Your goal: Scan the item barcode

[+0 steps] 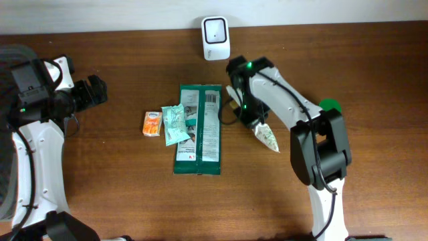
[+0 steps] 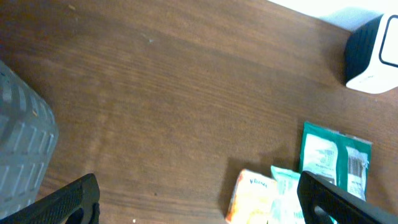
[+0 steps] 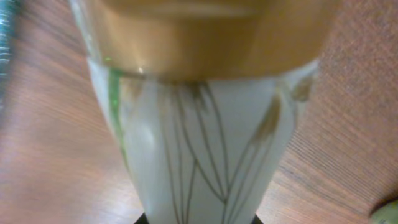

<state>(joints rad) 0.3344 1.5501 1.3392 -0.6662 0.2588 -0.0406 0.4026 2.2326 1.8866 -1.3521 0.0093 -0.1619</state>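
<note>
The right gripper [image 1: 253,121] is clamped narrow across the middle of a slim white pouch [image 1: 267,136], which fills the right wrist view. One end of the pouch trails from the fingers toward the near right, pointing away from the barcode scanner [image 1: 216,29]. The scanner stands at the table's [image 1: 374,80] far edge, far-left of this gripper. The right arm is much the nearer; the left gripper [image 1: 100,90], jaws wide and empty, hangs well apart at the left.

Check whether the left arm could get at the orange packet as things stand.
Probably yes. The left gripper is open and empty, only bare table lies between it and the orange packet, and nothing covers the packet. The mint packet lies on its far side.
</note>
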